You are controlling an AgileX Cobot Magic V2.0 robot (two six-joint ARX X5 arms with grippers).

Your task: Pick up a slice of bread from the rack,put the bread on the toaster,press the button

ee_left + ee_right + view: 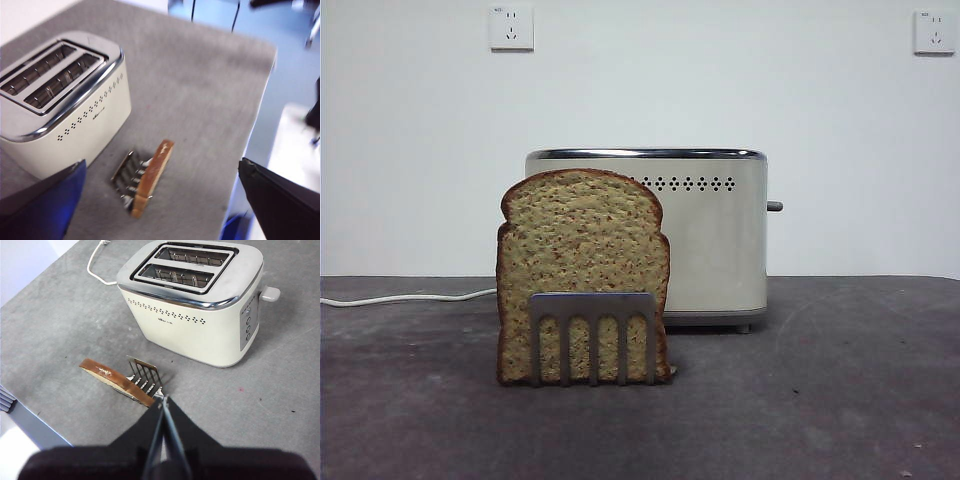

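Observation:
The slice of bread (pixel 582 270) stands upright behind the prongs of the small silver rack (pixel 592 335), in front of the cream toaster (pixel 710 235). The grey button (pixel 775 206) sticks out of the toaster's right end. Neither gripper shows in the front view. In the left wrist view, my left gripper (pixel 161 165) is open wide and empty, high above the bread (pixel 152 175), the rack (pixel 129 175) and the toaster (pixel 75 120). In the right wrist view, my right gripper (pixel 164 402) is shut and empty, above the table near the rack (pixel 145 375) and bread (pixel 117 380). The toaster (pixel 195 315) with two empty slots and the button (pixel 270 293) lie beyond.
A white power cord (pixel 400 298) runs left from behind the toaster; it also shows in the right wrist view (pixel 97 267). Two wall sockets (pixel 511 28) are on the white wall. The grey table's edge (pixel 260 100) lies well away from the rack's side.

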